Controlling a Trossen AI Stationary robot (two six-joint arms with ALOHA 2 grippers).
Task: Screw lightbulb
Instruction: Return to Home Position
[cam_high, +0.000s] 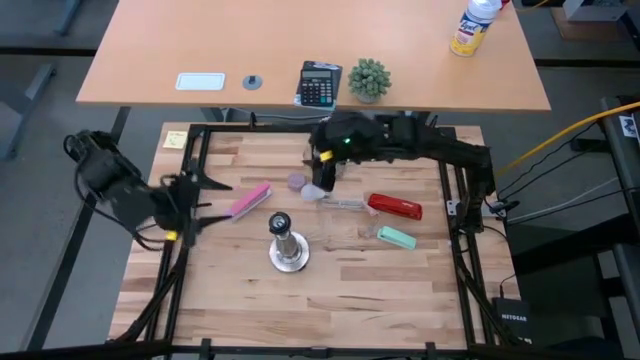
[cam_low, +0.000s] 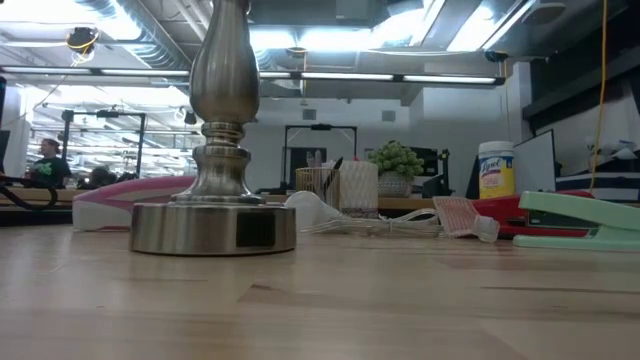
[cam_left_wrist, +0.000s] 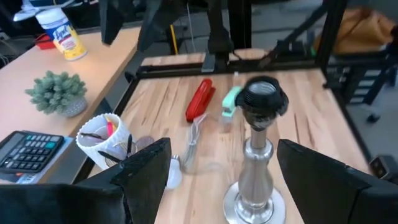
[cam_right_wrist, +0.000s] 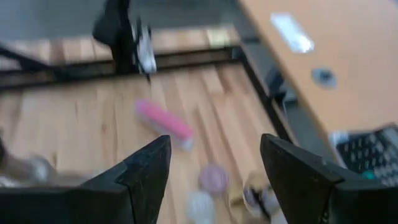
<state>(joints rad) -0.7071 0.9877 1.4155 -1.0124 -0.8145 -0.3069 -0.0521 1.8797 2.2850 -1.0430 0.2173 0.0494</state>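
Note:
The lightbulb (cam_high: 314, 192), small, white and round, lies on its side on the wooden table, beside a purple cap (cam_high: 297, 181); it also shows in the right wrist view (cam_right_wrist: 200, 204). The silver socket stand (cam_high: 288, 246) is upright on its round base, its dark socket (cam_left_wrist: 263, 99) facing up with nothing in it. My left gripper (cam_high: 205, 200) hovers open at the table's left edge, aimed toward the stand (cam_left_wrist: 256, 168). My right gripper (cam_high: 322, 165) hangs open, high above the bulb and cap, near the far edge.
A pink stapler (cam_high: 250, 200) lies left of the bulb; a red stapler (cam_high: 395, 207) and a green one (cam_high: 396, 237) lie to its right, with a clear plastic wrapper (cam_high: 345, 203) between. A white cup (cam_left_wrist: 102, 140) stands under the right arm. A black frame (cam_high: 455, 215) borders the table.

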